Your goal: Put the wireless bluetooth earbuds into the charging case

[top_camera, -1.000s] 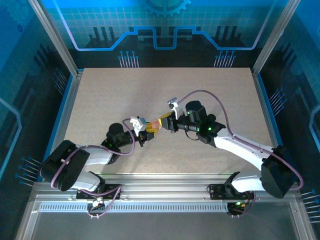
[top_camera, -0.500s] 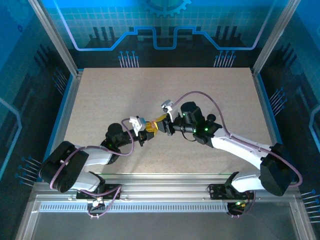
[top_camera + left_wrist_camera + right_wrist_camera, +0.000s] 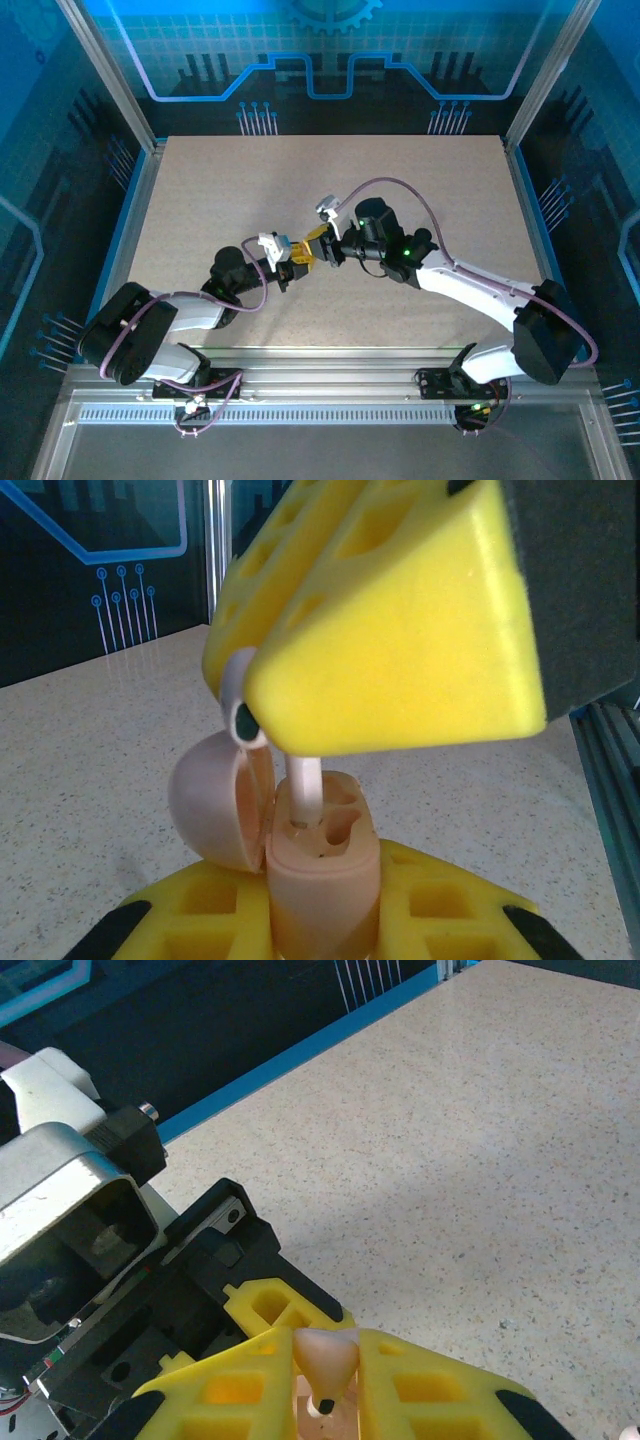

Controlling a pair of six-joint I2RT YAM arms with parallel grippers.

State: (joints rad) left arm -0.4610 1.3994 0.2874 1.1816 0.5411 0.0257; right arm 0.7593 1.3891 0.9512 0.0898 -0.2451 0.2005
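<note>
So we're right in the middle of seating a bud. Our right gripper is pinching the pinkish-white earbud by its head between the yellow foam fingers. The stem is pointing down and its tip is just entering a socket directly below those fingertips. Our left gripper is clamping the charging case upright by its lower body. The case is sitting between the two fingers and poking up toward the right gripper.

How we're thinking about doing this well: we're treating it as a slow, straight push along the stem's axis with no sideways drift. The stem is looking a touch tilted against the socket wall, so we're guessing it could jam or lever the case out of the left fingers. The head probably needs lining up with its cavity before we're letting go, and the left fingers should be squeezing firmly while we're pressing.

Contents: the case is open, with its domed lid hanging off to the left of the left gripper's grip. One socket is taking the stem, and the neighbouring socket is looking empty. We can't tell how deep the stem is sitting.
</note>
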